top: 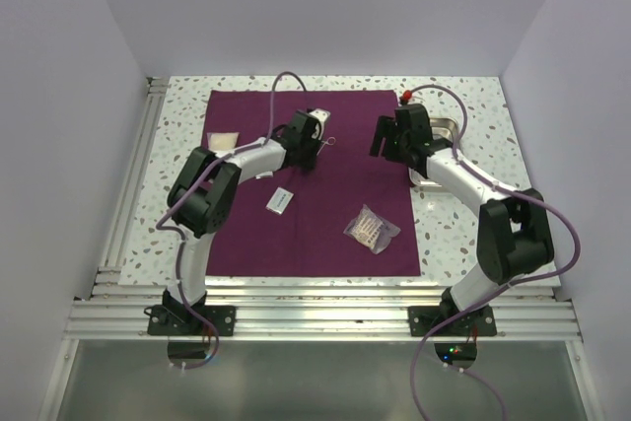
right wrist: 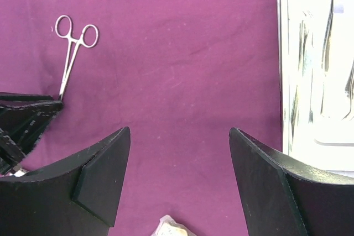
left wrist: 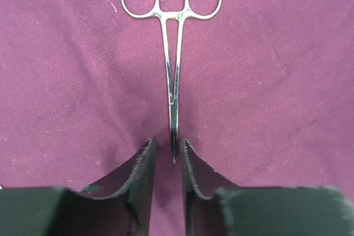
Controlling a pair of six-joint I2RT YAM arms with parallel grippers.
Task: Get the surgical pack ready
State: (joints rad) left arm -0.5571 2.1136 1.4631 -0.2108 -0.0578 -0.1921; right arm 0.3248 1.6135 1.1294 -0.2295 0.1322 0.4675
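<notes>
The surgical pack is a plum-maroon drape (top: pixel 325 219) spread flat as a large square on the table. Steel forceps (left wrist: pixel 172 53) lie on it, ring handles pointing away from my left gripper (left wrist: pixel 168 147). The left jaws stand narrowly open on either side of the forceps tip, with a thin gap on each side. In the top view my left gripper (top: pixel 312 141) is at the drape's upper middle. My right gripper (right wrist: pixel 180 136) is wide open and empty above bare drape; in the top view it (top: pixel 389 137) hovers near the drape's right edge. The forceps also show in the right wrist view (right wrist: pixel 72 48).
A shiny steel tray (top: pixel 449 131) sits off the drape's right edge, also in the right wrist view (right wrist: pixel 315 81). On the drape lie a beige packet (top: pixel 224 141), a small white packet (top: pixel 281 200) and a clear bag (top: pixel 371 229). White walls surround the table.
</notes>
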